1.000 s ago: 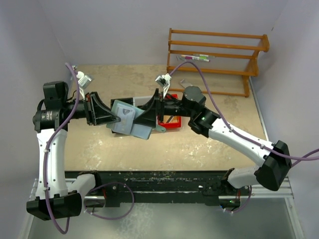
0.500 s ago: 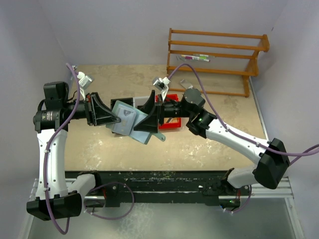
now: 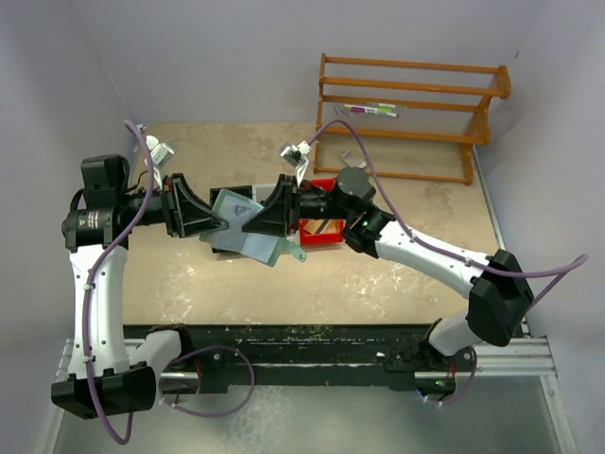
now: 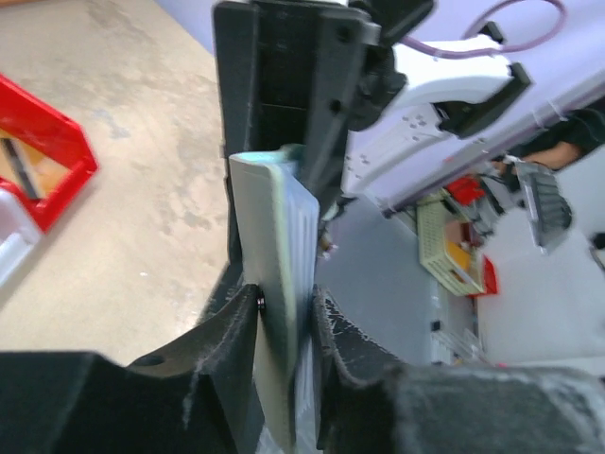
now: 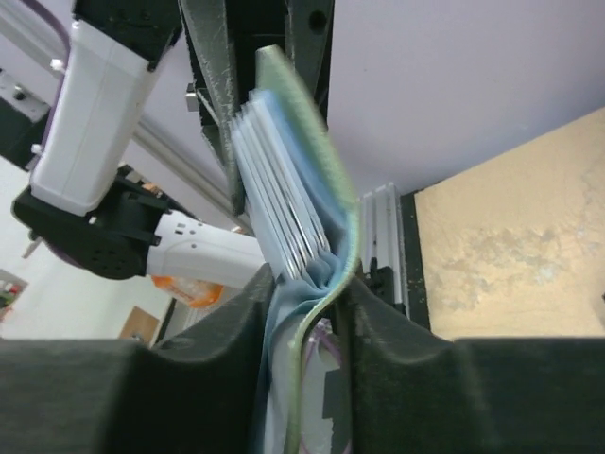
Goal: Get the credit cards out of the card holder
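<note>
The grey-green card holder (image 3: 238, 219) hangs in mid-air over the table, between both arms. My left gripper (image 3: 216, 225) is shut on its left end; in the left wrist view the pads (image 4: 236, 340) press the holder (image 4: 269, 284) edge-on. My right gripper (image 3: 255, 227) is shut on the opposite end. In the right wrist view its fingers (image 5: 378, 331) pinch the holder's green cover (image 5: 326, 161) and blue lining. The holder's thin, clear plastic sleeves fan between its covers just beyond those fingers, toward the left gripper. No card is out of the holder.
A red bin (image 3: 321, 230) stands on the table behind the right gripper, also seen in the left wrist view as a red bin (image 4: 47, 132). A wooden rack (image 3: 411, 104) stands at the back right. A dark flat item (image 3: 248, 193) lies under the holder.
My right gripper moved left onto the holder's right end and its wide-open jaws closed on it. The left arm held still with the holder.
</note>
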